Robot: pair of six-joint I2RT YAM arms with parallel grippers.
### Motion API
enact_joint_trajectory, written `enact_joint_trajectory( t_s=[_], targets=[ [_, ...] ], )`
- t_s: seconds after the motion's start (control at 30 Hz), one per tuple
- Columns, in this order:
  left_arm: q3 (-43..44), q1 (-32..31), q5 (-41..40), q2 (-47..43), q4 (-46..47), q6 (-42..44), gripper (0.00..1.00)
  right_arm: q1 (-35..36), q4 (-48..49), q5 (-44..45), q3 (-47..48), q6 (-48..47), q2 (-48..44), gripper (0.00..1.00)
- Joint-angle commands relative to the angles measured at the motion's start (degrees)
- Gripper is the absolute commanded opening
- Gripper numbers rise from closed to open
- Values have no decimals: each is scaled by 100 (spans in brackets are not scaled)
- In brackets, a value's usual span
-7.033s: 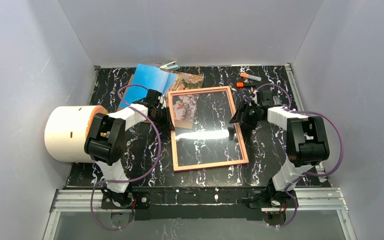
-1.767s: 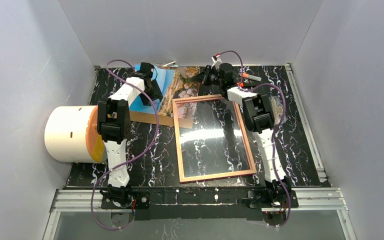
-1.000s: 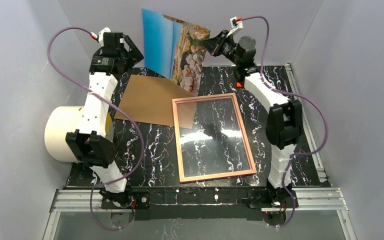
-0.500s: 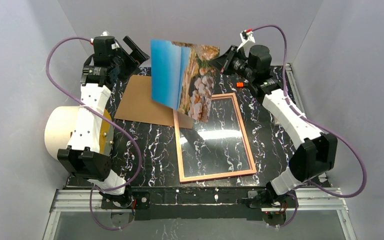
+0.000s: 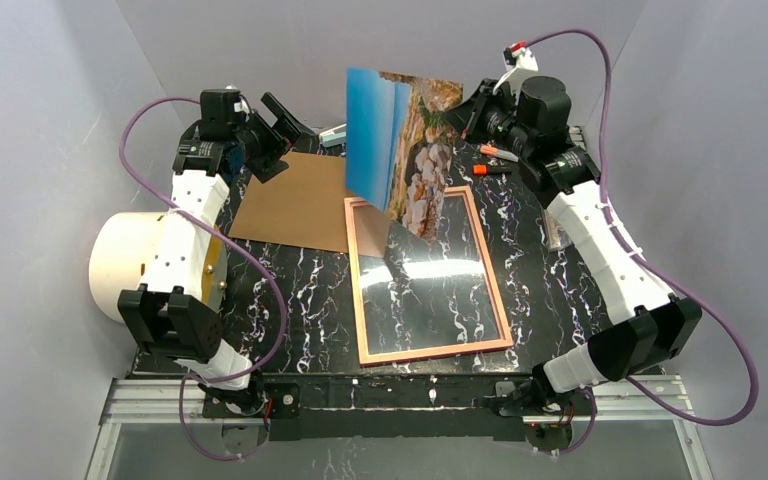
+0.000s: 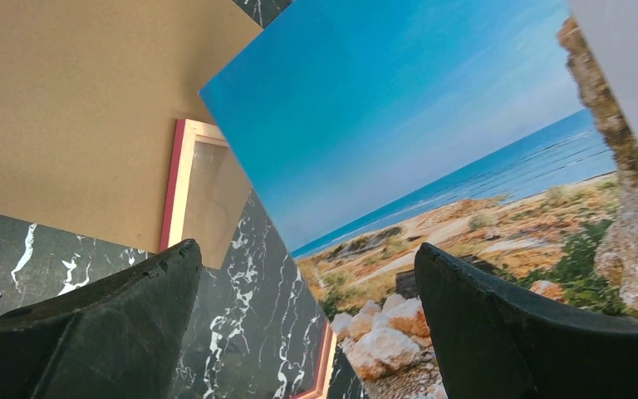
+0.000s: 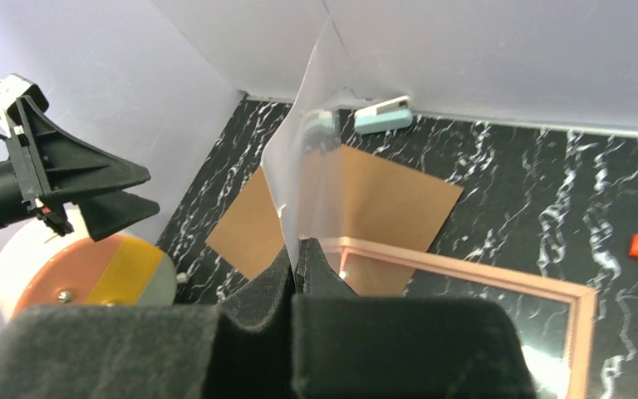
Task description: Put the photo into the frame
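Marbled black tabletop (image 5: 530,300); glossy rectangular photo (image 5: 395,140) aloft, thin pink frame (image 5: 436,350) flat.

I have the photo (image 5: 397,140) pinched by one edge in my right claw (image 7: 297,259), hanging upright in the air and slightly bowed. Its printed side shows blue sky, a band of sea and tan rocky shore, and it faces my left claw (image 6: 306,253), which gapes wide, clear of the sheet. The plain white back is turned toward the right claw. Its lowest corner dips in front of the far end of the frame (image 5: 436,349); I cannot tell whether they touch. The frame lies flat below the right claw, on its near side. It is a thin pink rim around clear glass catching a glare, turned a little askew.
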Motion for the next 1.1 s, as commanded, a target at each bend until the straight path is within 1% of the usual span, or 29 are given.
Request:
enact_joint_trajectory(
  t_s=[0.0,0.1,0.23,0.37,0.4,0.47,0.57,0.73,0.83,1.0,1.07],
  targets=[
    [-105,42,245,-435,168,-63,98,-13,-131,422,741,-905,-157,1],
    [-223,42,398,-489,260,-69,98,-9,-199,386,1061,-1414,-154,1],
    [-420,42,478,-589,396,-107,98,16,-291,446,1210,-2151,-266,1],
    [-540,42,472,-636,399,-203,99,94,-261,395,873,-2877,-502,1],
    [-578,42,475,-649,405,-251,98,110,-304,271,815,-3088,-544,1],
    [-691,42,522,-663,485,-374,98,222,-622,19,724,-3521,-584,1],
    [-914,42,634,-668,702,-567,98,581,-955,156,448,-3815,-639,1],
    [-1183,42,956,-516,933,-766,98,1384,-1017,615,-720,-4004,-887,1],
    [-1322,42,938,-526,935,-846,98,1817,-1032,800,-1307,-3937,-1000,1],
    [-1882,42,-109,-1065,765,-1105,98,2258,-866,671,-2128,-3501,-1281,1],
    [-2283,42,-222,-1267,872,-1192,98,2363,-765,630,-2395,-3362,-1379,1]
  ],
)
